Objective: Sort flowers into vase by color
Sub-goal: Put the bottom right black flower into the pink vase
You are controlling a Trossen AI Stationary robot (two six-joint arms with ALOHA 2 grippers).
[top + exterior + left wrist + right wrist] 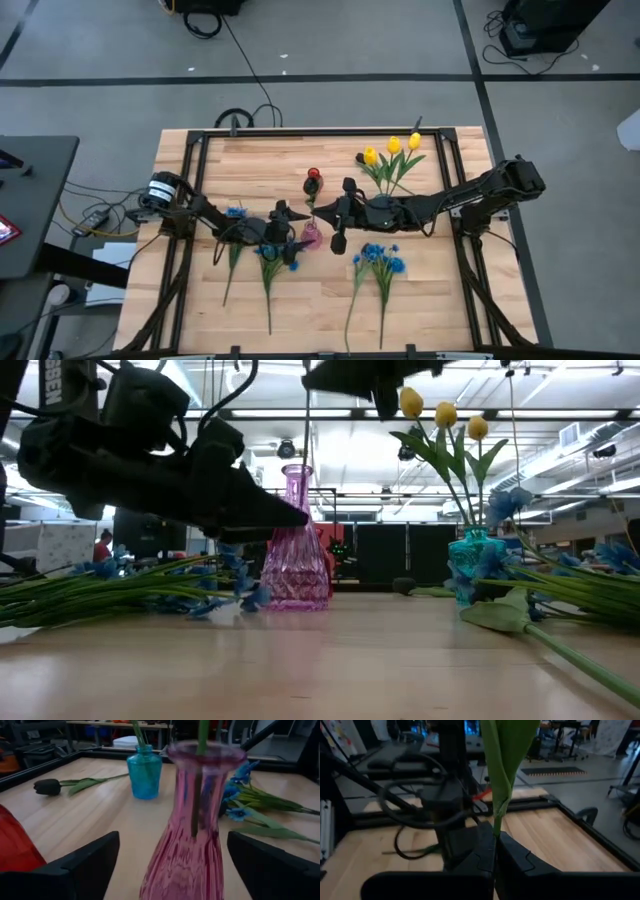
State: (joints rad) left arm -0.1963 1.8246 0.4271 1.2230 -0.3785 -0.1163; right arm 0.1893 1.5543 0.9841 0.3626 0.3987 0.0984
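Right hand [495, 855] at frame centre — fingers clamped on a green flower stem [502, 795] rising from the pink vase [192, 835]. Left hand [170, 865], fingers apart, flanks that vase. Three yellow tulips [393, 150] stand in the blue vase [144, 772], upper right; one black tulip [47, 786] lies on the bench [300, 310] — blue blossoms [383, 260] at lower centre.

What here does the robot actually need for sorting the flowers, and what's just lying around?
Part of the job:
yellow tulips, blue blossoms, black tulip, pink vase, teal vase, red vase, stem pinched in right gripper, open left gripper.

Lying about:
floor cables, black side table.
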